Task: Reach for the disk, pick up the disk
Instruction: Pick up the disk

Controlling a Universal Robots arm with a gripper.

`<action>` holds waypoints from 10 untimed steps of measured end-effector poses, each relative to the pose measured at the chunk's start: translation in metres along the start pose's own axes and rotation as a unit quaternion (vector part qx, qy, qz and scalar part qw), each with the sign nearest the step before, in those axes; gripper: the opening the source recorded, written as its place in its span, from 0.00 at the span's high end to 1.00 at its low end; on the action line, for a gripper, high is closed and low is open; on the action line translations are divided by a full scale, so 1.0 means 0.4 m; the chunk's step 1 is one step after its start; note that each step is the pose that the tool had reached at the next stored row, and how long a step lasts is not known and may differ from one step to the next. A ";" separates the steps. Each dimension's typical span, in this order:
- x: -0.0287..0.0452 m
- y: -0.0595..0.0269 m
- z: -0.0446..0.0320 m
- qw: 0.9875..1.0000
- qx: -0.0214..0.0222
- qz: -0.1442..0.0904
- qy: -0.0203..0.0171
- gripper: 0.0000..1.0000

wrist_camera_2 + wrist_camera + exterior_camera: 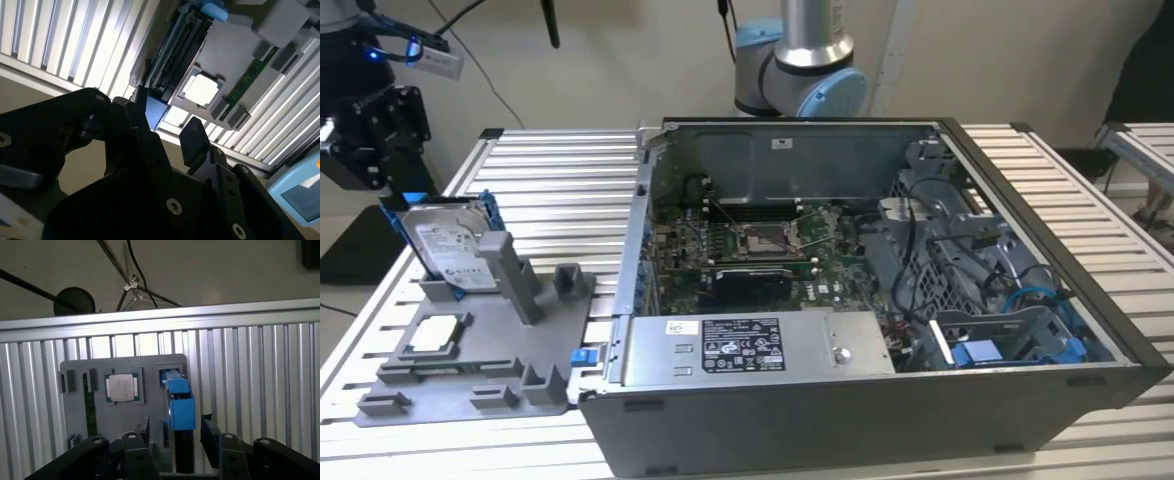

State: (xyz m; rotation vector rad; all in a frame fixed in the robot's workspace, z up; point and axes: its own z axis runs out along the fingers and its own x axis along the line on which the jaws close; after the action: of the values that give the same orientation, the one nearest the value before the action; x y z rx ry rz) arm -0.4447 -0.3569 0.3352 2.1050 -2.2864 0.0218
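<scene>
First wrist view: tool (175, 421) hovers over the disk (179, 400).
Jaws spread; reach looks nearly done, disk not yet gripped.

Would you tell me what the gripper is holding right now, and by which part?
Nothing: the gripper has its jaws open, one on each side of the disk, clear of its blue-framed edge.

Silver metal disk (451, 243) edged in blue plastic; ribbed table (554, 190) probably aluminium

disk (450, 243) | silver-grey, white label, blue frame | upright on edge | slotted in grey holder (470, 366)
</scene>
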 end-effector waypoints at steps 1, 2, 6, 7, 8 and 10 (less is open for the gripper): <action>0.000 0.000 0.000 1.000 0.000 0.000 0.000 0.00; 0.000 0.000 0.001 1.000 0.000 0.000 0.000 0.00; -0.001 0.000 0.009 1.000 0.000 0.000 -0.001 0.00; -0.001 0.001 0.014 1.000 0.000 -0.001 -0.001 0.00; -0.001 0.001 0.018 1.000 0.000 -0.002 -0.001 0.00; -0.002 0.001 0.026 1.000 0.000 -0.004 -0.002 0.00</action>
State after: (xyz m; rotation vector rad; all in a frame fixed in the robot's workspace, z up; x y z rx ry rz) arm -0.4452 -0.3565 0.3247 2.1168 -2.2797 0.0176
